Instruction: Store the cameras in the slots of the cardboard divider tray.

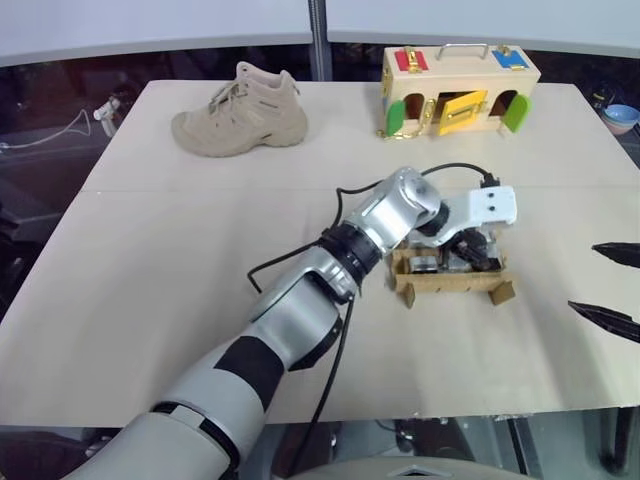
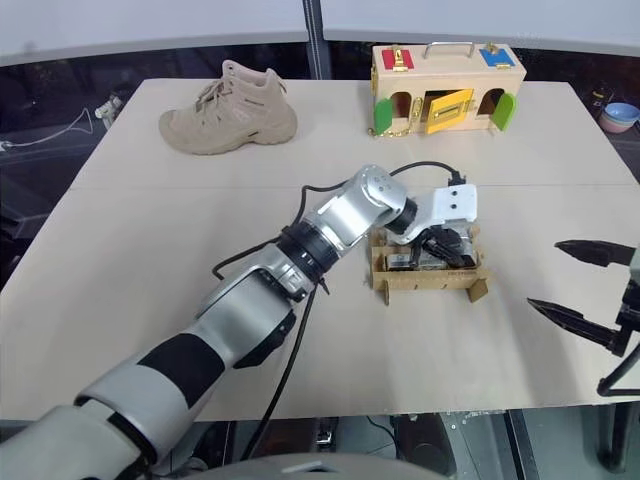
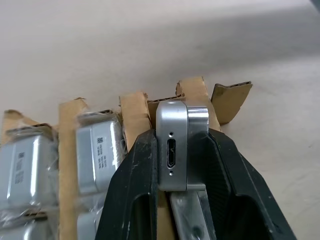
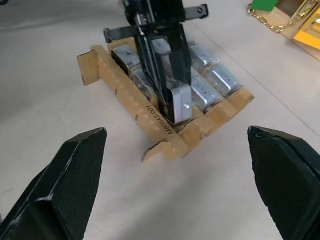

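- Tan suede boot [image 1: 240, 112], laced, far left on pale matte table [image 1: 150, 260].
- Pale wooden box [image 1: 458, 88], coloured doors, brass chain, far side.
- Left gripper [image 2: 447, 243] clamped on one brushed-metal camera [image 3: 173, 146], port side up, over tray's corner slot.
- Notched corrugated cardboard divider tray [image 4: 150, 114], mid-table; several film-wrapped cameras [image 4: 215, 80] slotted, exact count unclear.
- Right gripper [image 2: 580, 285], jaws wide apart, empty, right of tray.

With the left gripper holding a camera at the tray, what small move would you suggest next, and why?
Probably lower it straight down. The left gripper is shut on a camera held above a corner slot of the cardboard divider tray, not yet seated like the cameras beside it. The right gripper waits open.
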